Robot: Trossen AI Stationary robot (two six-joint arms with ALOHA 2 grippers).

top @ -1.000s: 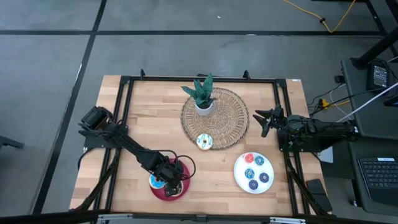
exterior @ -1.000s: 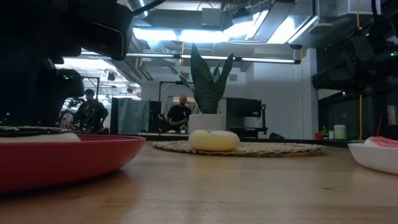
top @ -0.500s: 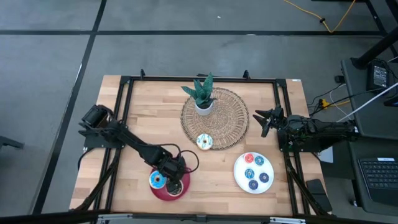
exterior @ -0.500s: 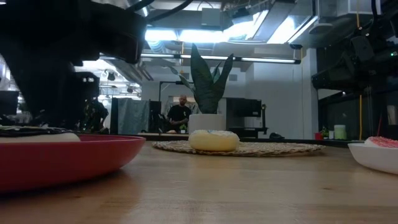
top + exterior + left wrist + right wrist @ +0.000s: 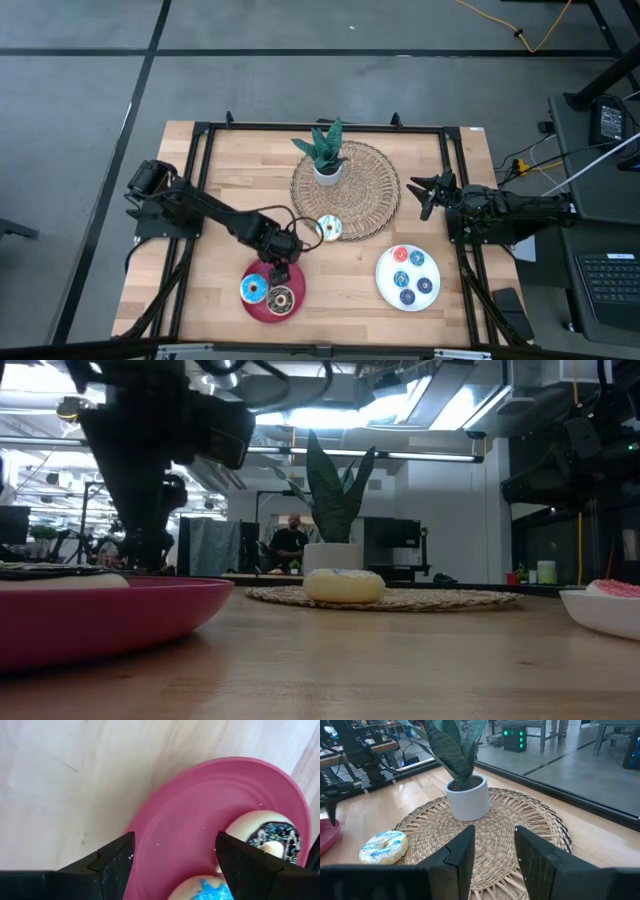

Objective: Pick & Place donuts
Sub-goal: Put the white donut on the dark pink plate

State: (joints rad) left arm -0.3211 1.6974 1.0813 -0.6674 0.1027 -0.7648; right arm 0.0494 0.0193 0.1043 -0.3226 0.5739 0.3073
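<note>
A red plate (image 5: 262, 306) near the table's front edge bears a light-blue iced donut (image 5: 253, 290) and a brown chocolate donut (image 5: 281, 298); both also show in the left wrist view, the chocolate one (image 5: 272, 837) and the blue one (image 5: 215, 890). My left gripper (image 5: 279, 272) is open and empty, fingers pointing down over the plate's far rim (image 5: 165, 815). A cream-white sprinkled donut (image 5: 329, 228) lies on the wicker mat's near edge (image 5: 383, 846). Several coin-sized donuts lie on a white plate (image 5: 385, 283). My right gripper (image 5: 425, 190) waits open at the table's right side.
A potted plant (image 5: 325, 155) stands on the round wicker mat (image 5: 370, 195) at the table's far middle. A black frame rail (image 5: 200, 180) runs around the table top. Bare wood lies between the two plates. People stand in the room beyond (image 5: 290, 545).
My left gripper has gone from over the red plate's middle up and toward the table's far edge. The chocolate donut, hidden under it before, now shows lying on the plate beside the blue one.
</note>
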